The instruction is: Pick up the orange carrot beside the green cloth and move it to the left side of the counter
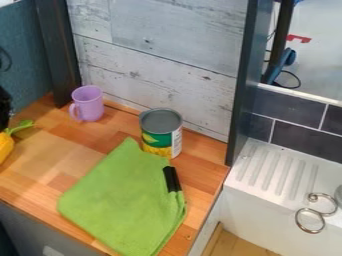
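At the left edge of the camera view is the black gripper point(4, 108), only partly inside the frame, just above a yellow toy point(5, 146) with a green leafy top. Whether they touch, I cannot tell. A purple cup point(89, 104) stands upright near the back wall, its handle toward the left. Right of it, a can point(161, 134) with a green and yellow label stands upright. A green cloth point(127, 200) lies spread in front of the can, its back corner against or close to the can's base. A black strip point(172, 179) lies along the cloth's right side.
The wooden counter point(40, 172) ends at a dark post point(240, 85) and a white sink unit point(267, 175) with a ridged drainer on the right. Metal rings point(310, 220) sit at the sink's edge. A whitewashed plank wall point(160, 45) bounds the back.
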Tool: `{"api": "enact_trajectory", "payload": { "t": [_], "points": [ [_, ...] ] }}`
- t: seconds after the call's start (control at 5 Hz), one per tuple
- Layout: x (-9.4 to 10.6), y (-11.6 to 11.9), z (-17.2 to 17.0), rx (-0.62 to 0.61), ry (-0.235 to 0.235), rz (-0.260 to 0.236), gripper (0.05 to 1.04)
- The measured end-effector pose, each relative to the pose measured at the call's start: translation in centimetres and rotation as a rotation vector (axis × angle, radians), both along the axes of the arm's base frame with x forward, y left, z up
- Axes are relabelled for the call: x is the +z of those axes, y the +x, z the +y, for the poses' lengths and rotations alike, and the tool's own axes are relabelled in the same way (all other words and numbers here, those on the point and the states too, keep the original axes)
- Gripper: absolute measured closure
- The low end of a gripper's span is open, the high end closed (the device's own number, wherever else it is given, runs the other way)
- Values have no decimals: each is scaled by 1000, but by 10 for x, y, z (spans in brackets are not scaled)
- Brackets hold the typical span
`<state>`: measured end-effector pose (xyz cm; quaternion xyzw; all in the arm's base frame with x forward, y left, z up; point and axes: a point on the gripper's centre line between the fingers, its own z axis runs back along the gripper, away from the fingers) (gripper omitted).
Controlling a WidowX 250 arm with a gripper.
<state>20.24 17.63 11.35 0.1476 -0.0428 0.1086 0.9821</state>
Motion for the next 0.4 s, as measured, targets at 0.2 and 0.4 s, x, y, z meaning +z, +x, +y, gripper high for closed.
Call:
{"api": "enact_trajectory", "payload": {
  "t": [0.2,0.4],
  "points": [
    [6,-2,-45,-63,-58,79,81],
    [2,-2,-74,-98,-137,118,81]
  ]
}}
